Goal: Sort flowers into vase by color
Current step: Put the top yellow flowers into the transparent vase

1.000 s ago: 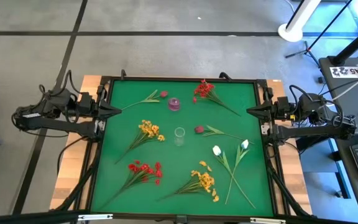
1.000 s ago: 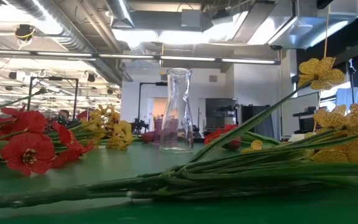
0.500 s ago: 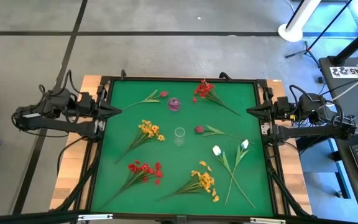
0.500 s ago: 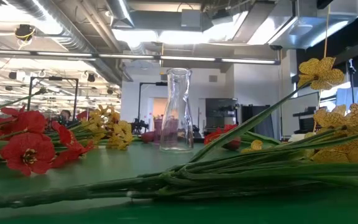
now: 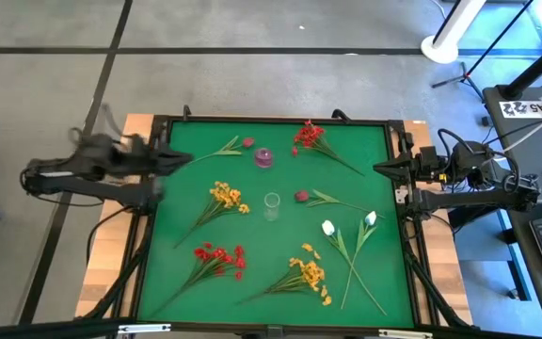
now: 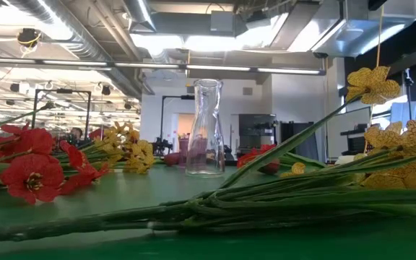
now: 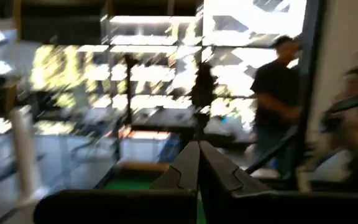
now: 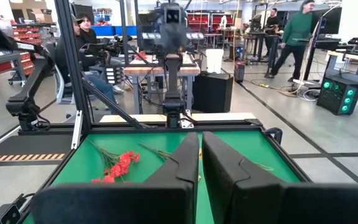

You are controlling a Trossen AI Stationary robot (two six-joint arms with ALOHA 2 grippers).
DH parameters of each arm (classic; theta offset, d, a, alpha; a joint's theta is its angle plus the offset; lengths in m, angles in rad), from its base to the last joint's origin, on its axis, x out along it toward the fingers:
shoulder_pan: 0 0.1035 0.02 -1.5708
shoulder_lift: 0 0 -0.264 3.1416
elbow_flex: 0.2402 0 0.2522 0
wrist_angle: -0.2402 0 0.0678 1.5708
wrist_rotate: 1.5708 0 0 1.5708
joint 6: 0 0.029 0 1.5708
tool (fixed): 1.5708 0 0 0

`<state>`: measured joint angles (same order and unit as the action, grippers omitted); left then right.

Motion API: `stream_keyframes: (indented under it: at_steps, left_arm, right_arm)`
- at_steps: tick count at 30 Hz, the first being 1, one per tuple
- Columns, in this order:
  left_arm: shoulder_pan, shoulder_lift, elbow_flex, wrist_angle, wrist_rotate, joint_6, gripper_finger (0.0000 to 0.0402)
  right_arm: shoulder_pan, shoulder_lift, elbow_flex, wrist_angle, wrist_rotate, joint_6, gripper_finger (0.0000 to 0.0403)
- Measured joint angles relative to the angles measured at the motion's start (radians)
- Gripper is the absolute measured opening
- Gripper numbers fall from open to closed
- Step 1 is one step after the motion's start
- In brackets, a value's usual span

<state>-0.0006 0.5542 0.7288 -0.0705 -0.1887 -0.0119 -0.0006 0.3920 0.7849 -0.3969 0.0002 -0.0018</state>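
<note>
Nothing sorted yet: flowers [image 5: 219, 196] lie scattered flat across green table [image 5: 177, 273] mid-frame, clear vase [image 5: 271, 205] centre empty; left gripper [image 5: 179, 157] and right gripper [image 5: 380, 168] clenched, holding nothing, at left and right edges.

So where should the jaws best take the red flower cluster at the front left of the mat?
Probably the bare stem of the red cluster, below the blooms. It lies flat, running diagonally toward the mat's front-left corner, so come from above with the jaws across the stem; the petals look too soft to grip.
</note>
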Motion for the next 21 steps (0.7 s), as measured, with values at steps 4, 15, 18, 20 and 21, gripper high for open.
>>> stream_keyframes:
  at_steps: [4, 15, 18, 20, 21]
  left_arm:
    - [0.004, 0.161, 0.02, -0.014, -0.17, -0.022, 0.0]
    - [0.01, 0.282, 0.372, -0.676, -0.212, -0.35, 0.0]
    - [0.01, 0.29, 0.451, -0.793, -0.214, -0.403, 0.0]
    - [0.01, 0.291, 0.481, -0.817, -0.204, -0.405, 0.0]
    - [0.01, 0.29, 0.495, -0.839, -0.19, -0.406, 0.0]
  right_arm:
    - [0.0, 0.0, 0.0, -0.005, 0.0, 0.0, 0.0023]
    - [0.0, 0.0, 0.0, -0.005, 0.0, 0.0, 0.0023]
    - [0.0, 0.0, 0.0, -0.005, 0.0, 0.0, 0.0023]
    - [0.0, 0.0, 0.0, -0.005, 0.0, 0.0, 0.0023]
    - [0.0, 0.0, 0.0, -0.005, 0.0, 0.0, 0.0023]
